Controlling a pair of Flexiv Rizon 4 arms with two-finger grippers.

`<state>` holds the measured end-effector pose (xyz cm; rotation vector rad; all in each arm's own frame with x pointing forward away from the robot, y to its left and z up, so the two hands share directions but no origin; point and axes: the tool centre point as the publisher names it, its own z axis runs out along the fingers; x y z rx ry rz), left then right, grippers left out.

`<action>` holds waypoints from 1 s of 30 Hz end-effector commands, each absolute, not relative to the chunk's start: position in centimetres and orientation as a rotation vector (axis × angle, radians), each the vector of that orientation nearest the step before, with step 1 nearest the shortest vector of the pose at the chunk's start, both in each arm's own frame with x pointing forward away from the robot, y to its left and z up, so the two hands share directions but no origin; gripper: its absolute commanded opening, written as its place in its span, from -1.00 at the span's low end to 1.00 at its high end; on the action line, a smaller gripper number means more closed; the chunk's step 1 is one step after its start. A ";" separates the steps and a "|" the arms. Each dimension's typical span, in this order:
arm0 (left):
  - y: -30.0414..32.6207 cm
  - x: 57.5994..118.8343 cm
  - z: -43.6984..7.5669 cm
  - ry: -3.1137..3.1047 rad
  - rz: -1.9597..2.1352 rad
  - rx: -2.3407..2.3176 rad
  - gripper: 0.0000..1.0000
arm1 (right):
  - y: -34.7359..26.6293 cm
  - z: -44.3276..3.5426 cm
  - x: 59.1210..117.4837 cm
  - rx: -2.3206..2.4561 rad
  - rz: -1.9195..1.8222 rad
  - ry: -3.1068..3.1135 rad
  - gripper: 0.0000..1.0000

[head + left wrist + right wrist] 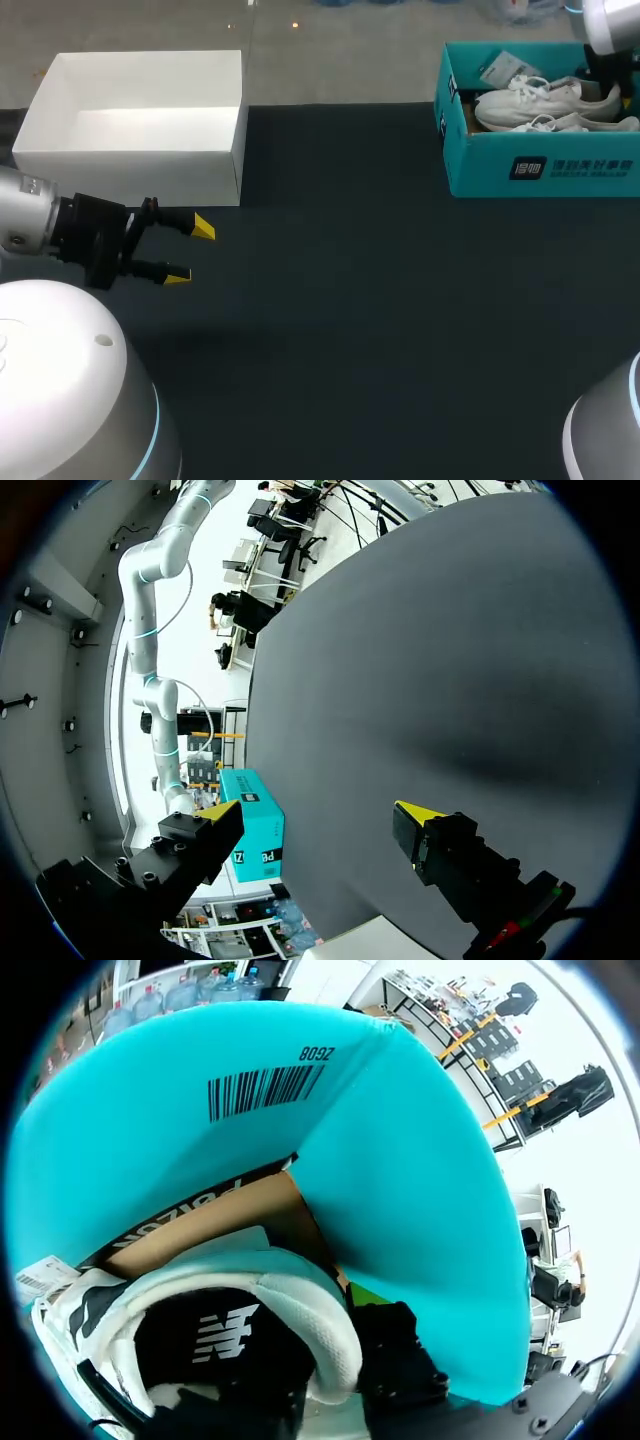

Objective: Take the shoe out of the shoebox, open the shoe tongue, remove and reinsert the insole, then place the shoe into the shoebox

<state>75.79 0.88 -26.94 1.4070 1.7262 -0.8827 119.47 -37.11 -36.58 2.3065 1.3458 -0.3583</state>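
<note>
Head view, from the left: a white box (130,172) sits at the far left of the dark table (380,330). The left gripper (190,252) hovers just near of it, spread wide and holding nothing. At the far right, white shoes (545,100) lie inside the teal shoebox (540,165). The right gripper (350,1390) sits low at one shoe's heel; I cannot tell whether it grips.

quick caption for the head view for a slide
Left gripper open near the white box; white shoes lie in the teal shoebox.
</note>
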 end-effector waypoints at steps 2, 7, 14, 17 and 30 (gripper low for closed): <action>0.8 75.7 -26.9 1.730 -0.879 1.409 1.00 | -37.5 -35.9 120.6 2.988 -1.147 1.330 1.00; 0.8 75.7 -26.9 1.730 -0.879 1.409 1.00 | -37.8 -34.1 120.4 3.001 -1.113 1.320 1.00; 0.8 75.7 -26.9 1.730 -0.879 1.409 1.00 | -37.7 -32.9 121.0 2.987 -1.090 1.327 1.00; 0.8 75.7 -26.9 1.730 -0.879 1.409 1.00 | -37.7 -32.0 121.2 2.981 -1.077 1.332 1.00; 0.8 75.7 -26.9 1.730 -0.879 1.409 1.00 | -37.7 -27.2 120.8 3.012 -0.984 1.401 1.00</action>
